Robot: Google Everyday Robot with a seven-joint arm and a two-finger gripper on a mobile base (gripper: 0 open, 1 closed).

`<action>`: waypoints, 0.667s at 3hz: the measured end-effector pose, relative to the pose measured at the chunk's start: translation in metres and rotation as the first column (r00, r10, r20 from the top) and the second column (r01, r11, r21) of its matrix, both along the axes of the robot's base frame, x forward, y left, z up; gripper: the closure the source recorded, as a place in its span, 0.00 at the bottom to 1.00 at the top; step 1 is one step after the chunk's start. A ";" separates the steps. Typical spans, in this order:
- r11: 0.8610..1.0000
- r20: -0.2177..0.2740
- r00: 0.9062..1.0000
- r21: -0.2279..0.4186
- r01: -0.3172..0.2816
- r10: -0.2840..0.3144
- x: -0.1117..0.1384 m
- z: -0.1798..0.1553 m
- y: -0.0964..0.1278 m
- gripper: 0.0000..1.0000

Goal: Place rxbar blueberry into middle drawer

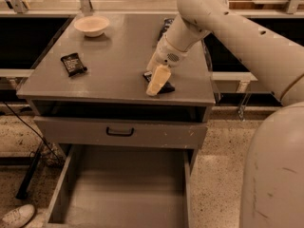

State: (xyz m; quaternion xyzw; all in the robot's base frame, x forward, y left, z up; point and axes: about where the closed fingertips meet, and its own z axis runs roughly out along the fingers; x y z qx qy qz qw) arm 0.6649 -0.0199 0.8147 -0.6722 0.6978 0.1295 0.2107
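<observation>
The rxbar blueberry, a dark flat bar, lies on the grey cabinet top near its front right edge, mostly covered by my gripper. My gripper hangs down from the arm directly over the bar and reaches it or nearly so. The middle drawer stands pulled out below, a wide grey tray with a bare floor.
A black-wrapped bar lies at the left of the top and a white bowl at the back left. A blue-and-white bag shows behind the arm. A drawer front with a black handle is above the open drawer. A white shoe lies on the floor.
</observation>
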 end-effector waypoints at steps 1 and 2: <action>1.000 0.000 1.000 0.000 0.000 0.000 0.000 0.000 0.000 0.73; 1.000 0.000 1.000 0.000 0.000 0.000 0.000 0.000 0.000 0.96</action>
